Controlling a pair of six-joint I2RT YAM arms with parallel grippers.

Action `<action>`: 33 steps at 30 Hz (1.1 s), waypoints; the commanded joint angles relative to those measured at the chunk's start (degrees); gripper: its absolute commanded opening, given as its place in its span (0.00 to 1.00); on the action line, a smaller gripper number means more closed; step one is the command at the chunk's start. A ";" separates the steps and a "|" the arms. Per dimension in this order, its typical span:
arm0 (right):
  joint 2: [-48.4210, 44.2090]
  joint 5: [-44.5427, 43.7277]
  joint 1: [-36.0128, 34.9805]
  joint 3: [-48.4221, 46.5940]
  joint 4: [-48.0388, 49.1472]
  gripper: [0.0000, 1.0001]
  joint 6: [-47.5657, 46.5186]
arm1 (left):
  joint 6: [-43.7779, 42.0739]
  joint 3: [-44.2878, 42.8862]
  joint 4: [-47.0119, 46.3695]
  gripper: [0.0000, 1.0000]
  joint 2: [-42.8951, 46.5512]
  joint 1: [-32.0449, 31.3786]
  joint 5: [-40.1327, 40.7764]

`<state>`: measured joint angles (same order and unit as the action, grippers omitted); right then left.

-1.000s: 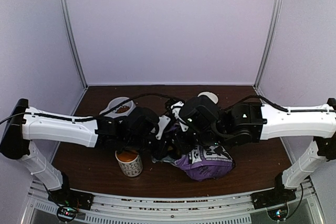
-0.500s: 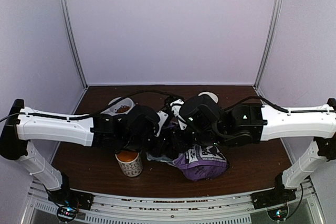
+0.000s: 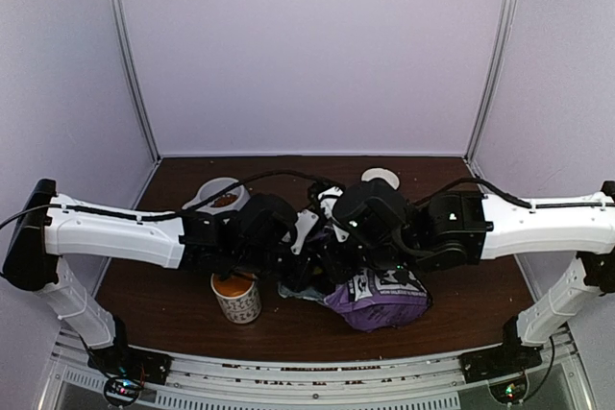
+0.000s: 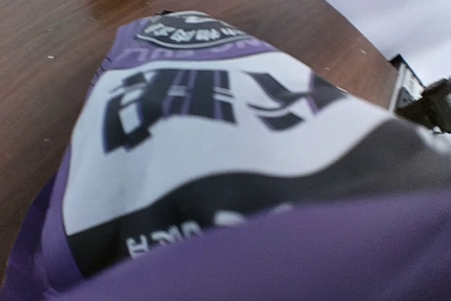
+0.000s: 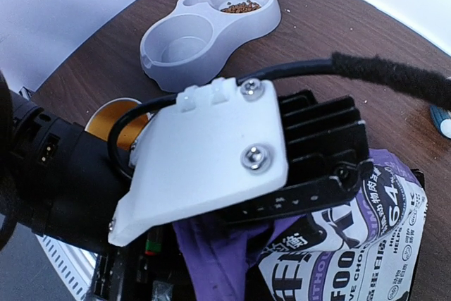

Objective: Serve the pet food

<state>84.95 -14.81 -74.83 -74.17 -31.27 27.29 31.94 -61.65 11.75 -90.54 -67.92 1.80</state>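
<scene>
Mug (image 3: 235,297): upright, orange inside, left of the left claw (image 3: 298,264) and nearer the arm bases. Stands apart from the bag.

Double bowl (image 3: 213,195): grey, two wells, left of the left claw and on its far side. Kibble (image 5: 239,7) lies in one well, the one farther from the right wrist camera. This is the only loose pet food in sight.

Left claw: buried in the knot of both wrists at table (image 3: 461,295) centre. Its own camera is filled by the purple bag (image 4: 211,125), white label band and dark lettering pressed close, fingers out of frame. The jaws are partly open; cannot tell whether they hold the bag.

Right claw (image 3: 338,258): just right of the left claw, wrists crowded together. Jaws fully closed; fingers hidden, so no grip can be confirmed. Its camera looks onto the left arm's wrist (image 5: 211,153), with purple bag folds beneath it.

Purple bag: lying under both claws, its bulk to the right and near side of the right claw.

Teal-and-white container (image 3: 381,178): beyond the right claw, far side, well apart from the bag.
</scene>
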 commanded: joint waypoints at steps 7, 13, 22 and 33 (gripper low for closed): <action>-5.33 2.83 -1.41 0.34 10.70 0.00 0.91 | 0.50 5.75 -10.87 0.00 2.29 -0.82 -23.85; -6.56 2.04 -1.37 1.51 10.11 0.00 1.49 | 4.60 8.64 -16.75 0.00 4.33 -0.32 -27.55; -8.11 0.73 -1.39 2.53 9.07 0.00 1.80 | 14.23 14.36 -27.68 0.00 9.86 2.77 -29.89; -9.43 -1.68 -1.42 3.24 7.80 0.00 1.93 | 26.79 21.24 -32.51 0.00 17.76 8.84 -28.57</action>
<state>78.85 -14.83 -75.72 -70.11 -29.78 28.73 52.99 -42.33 -16.45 -75.48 -61.58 -26.70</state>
